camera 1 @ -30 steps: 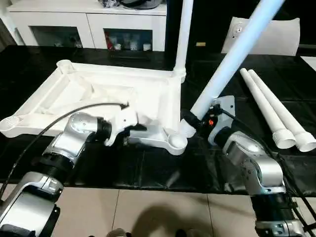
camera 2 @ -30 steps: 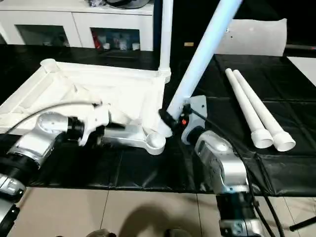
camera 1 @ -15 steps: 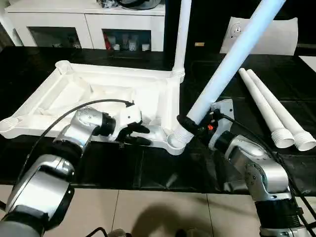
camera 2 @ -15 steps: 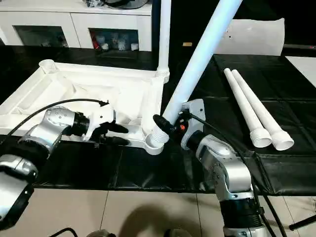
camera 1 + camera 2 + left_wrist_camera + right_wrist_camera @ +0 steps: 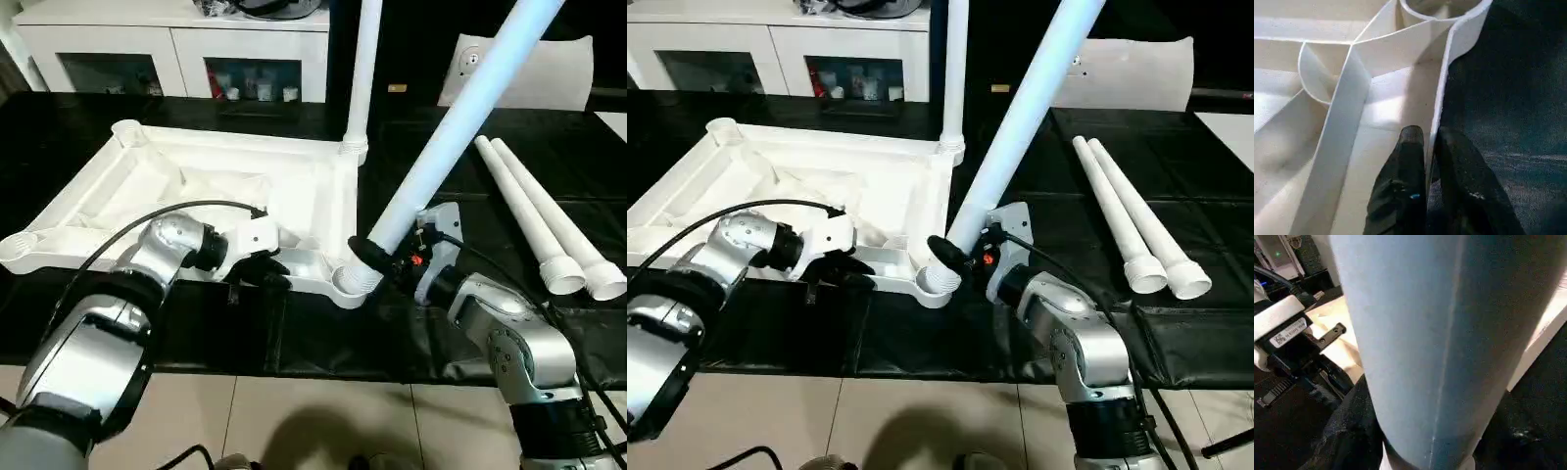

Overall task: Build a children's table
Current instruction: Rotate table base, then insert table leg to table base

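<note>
On the dark worktop (image 5: 313,343), the left pincer (image 5: 1425,142) pinches the tabletop (image 5: 196,186) rim, while the right pincer (image 5: 377,250) grips a tilted leg (image 5: 460,117) at the near corner socket (image 5: 348,282).

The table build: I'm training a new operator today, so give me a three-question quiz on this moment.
1. True or false: one leg already stands upright in a far corner socket of the tabletop.
2. How many loose legs lie on the black mat at the robot's right?
A. one
B. two
C. three
3. What do the left gripper fingers pinch?

Key:
1. True.
2. B.
3. The tabletop's thin near rim, one finger on each side, while the right gripper holds a slanted leg at the near corner socket.
</note>
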Controlling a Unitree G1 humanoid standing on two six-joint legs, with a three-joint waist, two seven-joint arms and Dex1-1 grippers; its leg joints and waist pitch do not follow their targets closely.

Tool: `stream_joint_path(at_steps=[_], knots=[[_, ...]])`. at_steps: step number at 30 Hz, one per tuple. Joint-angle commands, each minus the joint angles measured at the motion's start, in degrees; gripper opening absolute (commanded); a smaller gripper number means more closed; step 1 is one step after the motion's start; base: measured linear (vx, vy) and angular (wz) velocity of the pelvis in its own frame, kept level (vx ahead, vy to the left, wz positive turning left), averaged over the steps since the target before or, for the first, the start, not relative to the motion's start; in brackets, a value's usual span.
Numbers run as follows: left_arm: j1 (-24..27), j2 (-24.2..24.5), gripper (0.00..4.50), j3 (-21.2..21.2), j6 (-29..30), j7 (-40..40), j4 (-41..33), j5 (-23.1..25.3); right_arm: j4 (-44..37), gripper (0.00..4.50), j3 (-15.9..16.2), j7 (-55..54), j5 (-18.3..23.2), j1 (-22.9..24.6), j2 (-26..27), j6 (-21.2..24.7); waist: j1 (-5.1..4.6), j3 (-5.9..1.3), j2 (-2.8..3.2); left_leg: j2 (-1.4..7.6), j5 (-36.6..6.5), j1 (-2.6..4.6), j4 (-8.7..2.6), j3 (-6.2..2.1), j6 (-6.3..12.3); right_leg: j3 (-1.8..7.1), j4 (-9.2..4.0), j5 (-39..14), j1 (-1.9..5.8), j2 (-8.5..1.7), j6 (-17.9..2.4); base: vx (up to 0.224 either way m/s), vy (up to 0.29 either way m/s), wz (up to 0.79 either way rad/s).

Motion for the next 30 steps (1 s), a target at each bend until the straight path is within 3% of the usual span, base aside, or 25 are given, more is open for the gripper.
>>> stream_joint_path(at_steps=[1,4,5,6,7,8,10,12,15,16,18,19,20,22,23,25,27,30], knots=[[-0.54,-0.28,0.22,0.16,2.49,1.06,1.38,0.21,-1.30,1.91,0.00,0.76,0.42,-0.39,-0.32,0.82,0.16,-4.25,0.32,1.30,-14.11,0.29,-4.75,-0.62,-0.07,2.69,-5.69,-25.40,3.50,-4.53,-7.85,0.000,0.000,0.00],[-0.40,-0.83,0.11,1.53,5.38,0.82,1.65,-0.90,-1.48,1.91,-0.05,0.86,0.69,-0.50,-0.43,0.92,0.16,-4.21,0.41,1.37,-14.32,0.44,-4.77,-0.59,-0.06,2.71,-5.66,-25.04,3.38,-4.51,-8.38,0.000,0.000,0.00],[0.11,-1.68,0.11,3.54,9.13,0.61,1.13,-2.87,-1.72,1.91,-0.10,0.78,0.77,-0.62,-0.65,0.96,0.15,-4.22,0.27,1.33,-14.32,0.38,-4.75,-0.58,0.02,2.69,-5.68,-24.99,3.46,-4.49,-8.47,0.000,0.000,0.00],[0.11,-1.68,0.05,3.54,9.13,0.61,1.13,-2.87,-1.72,1.91,-0.10,0.78,0.77,-0.62,-0.65,0.96,0.12,-4.17,0.30,1.36,-14.26,0.36,-4.79,-0.57,-0.03,2.67,-5.56,-24.81,3.51,-4.53,-8.73,0.000,0.000,0.00],[1.01,-3.25,0.03,6.63,13.36,1.26,-0.52,-6.07,-2.12,1.91,0.07,0.51,0.47,-0.79,-0.95,0.93,0.11,-4.29,0.14,1.22,-13.43,0.12,-4.70,-0.58,0.23,2.65,-5.49,-23.96,3.79,-4.55,-9.11,0.000,0.000,0.00],[1.01,-3.25,0.03,6.63,13.36,1.26,-0.52,-6.07,-2.12,1.91,0.07,0.51,0.47,-0.79,-0.95,0.93,0.08,-4.33,0.12,1.23,-13.03,0.13,-4.63,-0.52,0.24,2.66,-5.36,-23.38,3.81,-4.56,-9.47,0.000,0.000,0.00],[2.71,-5.00,0.01,9.15,17.92,3.56,-4.02,-8.94,-2.77,1.91,0.07,-0.18,0.31,-1.22,-0.88,1.16,-0.05,-4.42,0.06,1.37,-12.03,-0.06,-4.55,-0.53,0.45,2.71,-5.02,-21.49,3.96,-4.65,-10.58,0.000,0.000,0.00],[5.13,-5.75,0.00,9.10,20.89,5.05,-8.49,-9.49,-3.09,1.91,0.25,-0.48,0.11,-1.72,-0.82,1.30,-0.28,-4.54,-0.15,1.38,-11.70,-0.11,-4.42,-0.47,0.92,2.67,-4.92,-20.45,4.03,-4.60,-11.20,0.000,0.000,0.00],[8.72,-6.28,0.00,8.29,23.60,6.01,-14.65,-9.30,-2.23,1.91,1.00,-0.62,-0.82,-2.53,-0.69,0.57,-0.59,-4.26,-0.28,1.11,-11.84,-0.02,-4.38,-0.25,1.86,2.46,-5.69,-24.78,3.58,-4.30,-9.39,0.000,0.000,0.00],[11.08,-6.46,0.00,7.71,23.18,5.57,-18.25,-8.91,-0.15,1.91,1.71,-0.66,-2.35,-3.42,-0.79,-0.91,-0.49,-4.23,-0.20,1.00,-11.74,0.12,-4.29,-0.21,1.92,2.48,-6.15,-27.86,3.42,-4.37,-7.90,0.000,0.000,0.00],[12.55,-6.10,0.00,6.78,21.98,4.98,-20.16,-7.85,1.78,1.91,2.26,-0.84,-3.82,-4.25,-0.99,-2.16,-0.59,-4.14,-0.74,1.17,-11.61,0.08,-4.47,-0.27,1.90,2.44,-6.39,-30.35,3.13,-4.36,-6.37,0.000,0.000,0.00],[13.03,-5.60,0.00,5.90,19.89,4.94,-20.47,-6.57,2.71,1.91,2.35,-0.97,-4.33,-4.75,-1.03,-2.63,-0.73,-4.12,-0.41,1.21,-11.96,0.16,-4.56,-0.40,1.83,2.38,-6.46,-30.93,3.03,-4.37,-5.94,0.000,0.000,0.00],[14.32,-4.32,0.00,4.37,17.77,4.77,-22.30,-4.20,3.81,1.91,2.54,-0.72,-4.57,-5.50,-1.19,-2.90,-0.70,-4.25,-0.53,1.31,-11.98,0.31,-4.57,-0.35,1.74,2.52,-6.39,-29.77,2.97,-4.31,-5.80,0.000,0.000,0.00],[14.78,-3.26,0.00,3.21,17.09,4.28,-22.88,-2.77,4.77,1.91,3.17,-0.24,-5.36,-6.17,-1.72,-3.54,-0.84,-4.20,-0.39,1.47,-12.09,0.06,-4.90,-0.47,1.69,2.53,-6.04,-27.82,3.19,-4.25,-6.07,0.000,0.000,0.00],[15.35,-2.50,0.00,2.60,17.43,3.75,-24.24,-2.57,5.26,1.91,3.59,0.11,-5.70,-6.51,-2.06,-3.71,-0.79,-4.34,-0.40,1.49,-11.95,0.28,-4.81,-0.37,1.59,2.60,-5.91,-26.49,3.13,-4.28,-6.41,0.000,0.000,0.00],[16.17,-0.53,0.00,1.50,18.64,3.75,-26.65,-1.74,6.85,1.91,5.10,1.95,-6.42,-7.52,-3.21,-3.51,-0.92,-4.44,-0.44,1.65,-10.45,-0.16,-4.98,-0.45,1.49,2.68,-5.23,-22.49,3.47,-4.26,-7.66,0.000,0.000,0.00],[16.29,-0.27,0.00,1.55,18.80,4.10,-26.99,-1.46,7.25,1.91,5.42,2.57,-6.60,-7.69,-3.41,-3.44,-0.86,-4.53,-0.36,1.49,-9.95,0.05,-4.76,-0.18,1.76,2.81,-5.16,-20.73,3.46,-4.27,-8.46,0.000,0.000,0.00],[16.55,0.26,0.00,1.96,18.70,3.05,-27.83,-1.69,8.55,1.91,6.81,4.80,-7.53,-7.87,-4.44,-3.01,-0.75,-4.56,-0.76,1.45,-8.76,-0.20,-4.78,-0.14,2.13,2.78,-4.97,-20.21,3.79,-4.36,-8.75,0.000,0.000,0.00]])
